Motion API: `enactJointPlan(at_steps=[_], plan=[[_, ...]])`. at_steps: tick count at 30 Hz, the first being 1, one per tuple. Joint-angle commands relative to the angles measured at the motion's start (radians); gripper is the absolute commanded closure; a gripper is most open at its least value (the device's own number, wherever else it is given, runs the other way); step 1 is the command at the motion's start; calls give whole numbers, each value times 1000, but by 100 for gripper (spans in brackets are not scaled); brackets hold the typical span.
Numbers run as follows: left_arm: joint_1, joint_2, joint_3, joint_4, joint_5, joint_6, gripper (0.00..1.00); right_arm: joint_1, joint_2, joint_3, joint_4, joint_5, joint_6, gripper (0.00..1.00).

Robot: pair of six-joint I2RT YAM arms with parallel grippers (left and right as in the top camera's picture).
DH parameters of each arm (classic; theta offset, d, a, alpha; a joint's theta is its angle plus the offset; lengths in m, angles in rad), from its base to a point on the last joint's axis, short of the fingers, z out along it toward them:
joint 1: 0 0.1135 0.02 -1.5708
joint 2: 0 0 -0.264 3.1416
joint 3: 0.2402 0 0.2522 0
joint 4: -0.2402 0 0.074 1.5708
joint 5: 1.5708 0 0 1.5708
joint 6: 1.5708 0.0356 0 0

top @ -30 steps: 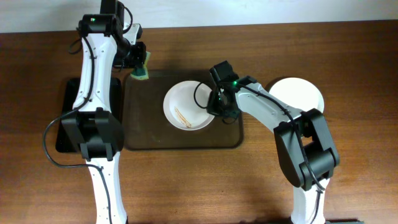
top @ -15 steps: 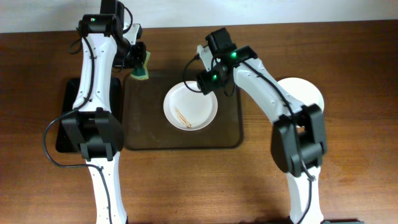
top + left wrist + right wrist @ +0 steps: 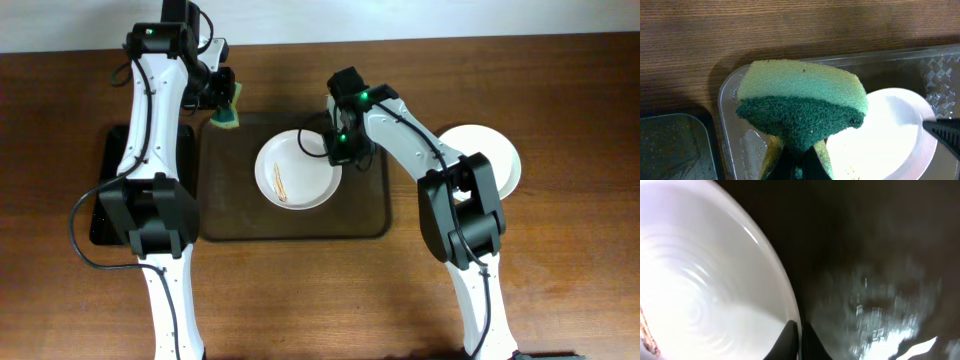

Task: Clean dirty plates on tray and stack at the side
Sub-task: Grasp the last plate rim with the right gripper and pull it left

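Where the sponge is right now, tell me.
In the overhead view, the sponge is pinched in the left claw over the tray's far left corner, just up-left of the dirty plate.

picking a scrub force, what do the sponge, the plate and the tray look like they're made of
Sponge: soft foam, light green, with a coarse dark green scouring layer; porous, fibrous look.
Plate: white, glossy, likely glazed ceramic or melamine; highlights in the right wrist view.
Tray: dark brown plastic, probably; glossy, textured base.
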Motion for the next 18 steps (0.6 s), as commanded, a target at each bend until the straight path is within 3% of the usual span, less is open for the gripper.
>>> enactJointPlan(at_steps=[1, 3, 7, 11, 14, 18], plan=[[-2, -8, 10, 0, -4, -6, 99, -1, 11, 3, -129, 10, 323, 96], [-2, -8, 10, 0, -3, -6, 99, 10, 11, 3, -199, 10, 423, 96], [-2, -8, 10, 3, -4, -6, 99, 48, 11, 8, -198, 2, 435, 96], [-2, -8, 10, 6, -4, -6, 99, 49, 7, 66, -198, 3, 389, 78], [-2, -8, 10, 6, -4, -6, 99, 48, 7, 99, -169, 4, 337, 48], [-2, -8, 10, 6, -4, -6, 99, 35, 7, 90, -142, 4, 290, 49]])
